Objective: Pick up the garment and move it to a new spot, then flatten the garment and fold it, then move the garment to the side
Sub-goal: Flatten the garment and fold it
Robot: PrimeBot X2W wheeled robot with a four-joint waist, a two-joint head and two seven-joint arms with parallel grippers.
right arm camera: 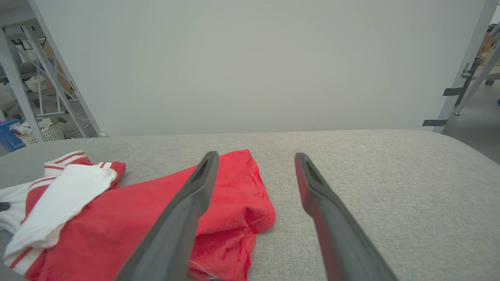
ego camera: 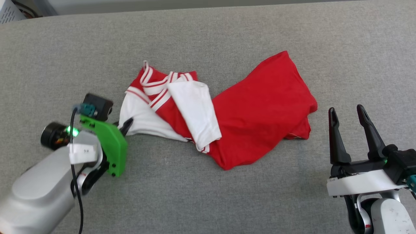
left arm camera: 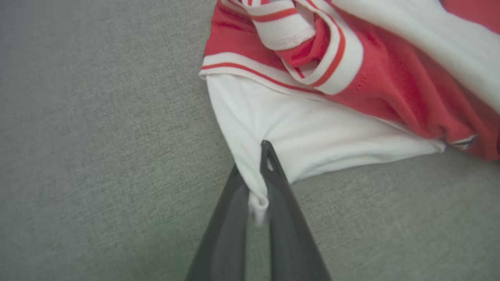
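Left gripper: pressed together on a bunched edge of the garment's white sleeve. The left wrist view shows the cloth squeezed between the two dark fingers, with a small tuft hanging below the pinch. In the head view the same gripper appears as one dark fingertip past a green bracket, touching the sleeve's left edge.

Right gripper: fingers spread, nothing between them. It stands apart from the garment, off its right end. In the right wrist view this gripper points over the red hem corner, with the left finger overlapping the red cloth in the picture; contact cannot be told.

Garment: a red jersey with white sleeves and red-and-white striped trim. It lies crumpled mid-table on the grey fabric table top, collar and sleeves toward the left gripper and red body toward the right gripper. One sleeve is folded across the red body. The left wrist view gives the striped trim and sleeve close up; the right wrist view gives the doubled-over red end.

Containers: a pale basket stands on the floor past the table with crumpled pale items in it, too small to identify, and a blue box is beside it. The head view shows the corner of a perforated bin, contents hidden.
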